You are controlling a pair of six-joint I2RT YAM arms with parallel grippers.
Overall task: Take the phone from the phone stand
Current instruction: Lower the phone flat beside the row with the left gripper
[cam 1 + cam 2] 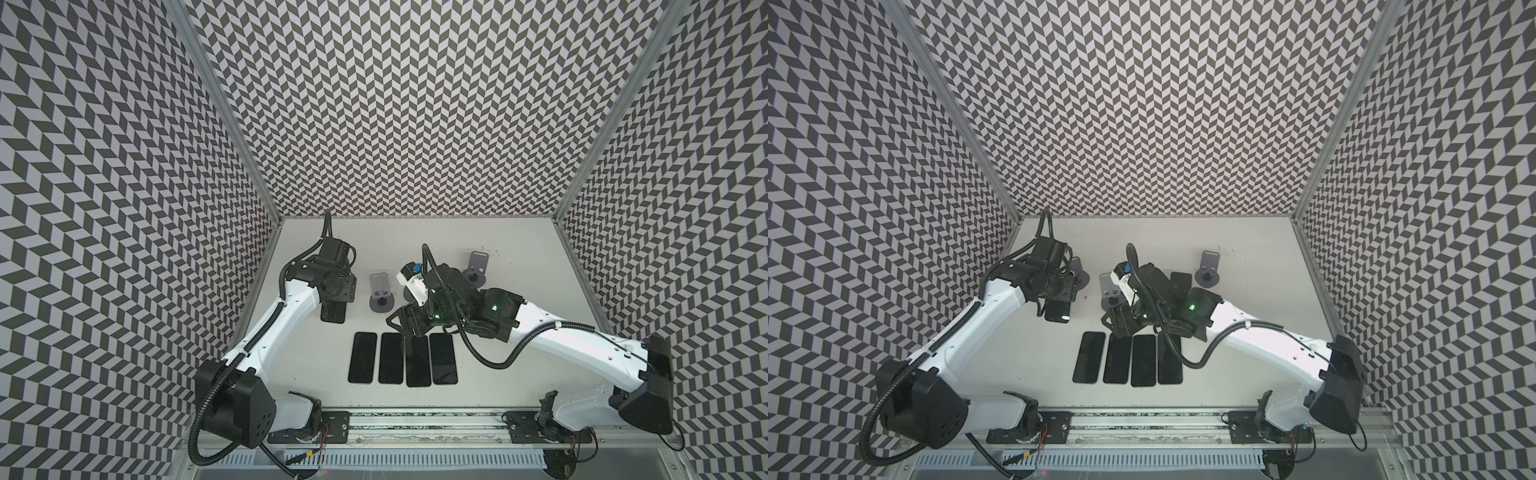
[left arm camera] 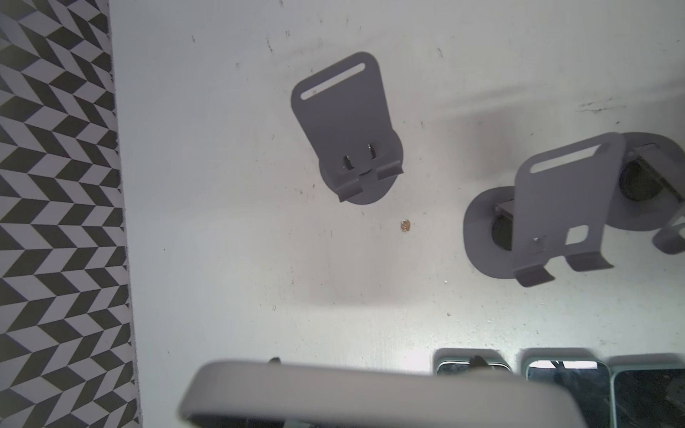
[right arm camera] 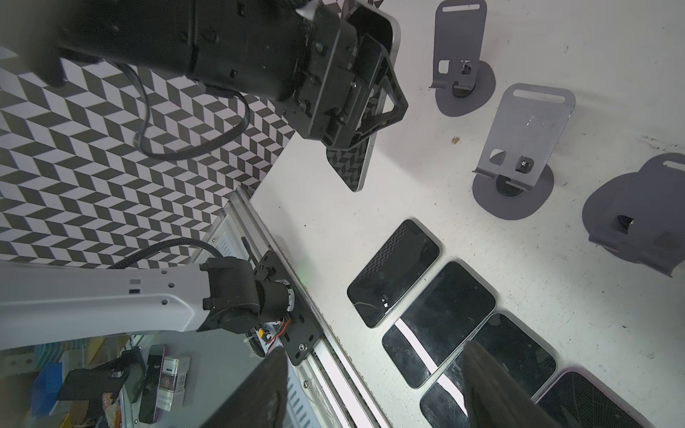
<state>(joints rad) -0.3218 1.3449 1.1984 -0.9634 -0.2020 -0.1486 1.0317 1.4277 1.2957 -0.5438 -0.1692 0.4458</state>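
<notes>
Right wrist view: four phones (image 3: 439,315) lie beside empty stands (image 3: 519,148).

left stand (image 1: 1077,272): i see only a sliver of it behind the left arm in a top view.
held phone (image 2: 259,392): blurred, cut by the edge in my left wrist view.
right fingers (image 3: 493,389): blurred, cut by the edge; the gap is unclear.
third phone (image 1: 417,359): top end hidden under the right gripper (image 1: 405,328).

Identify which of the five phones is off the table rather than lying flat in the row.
It is the phone clamped in the left gripper, held tilted above the table; the other four lie flat, side by side.
</notes>
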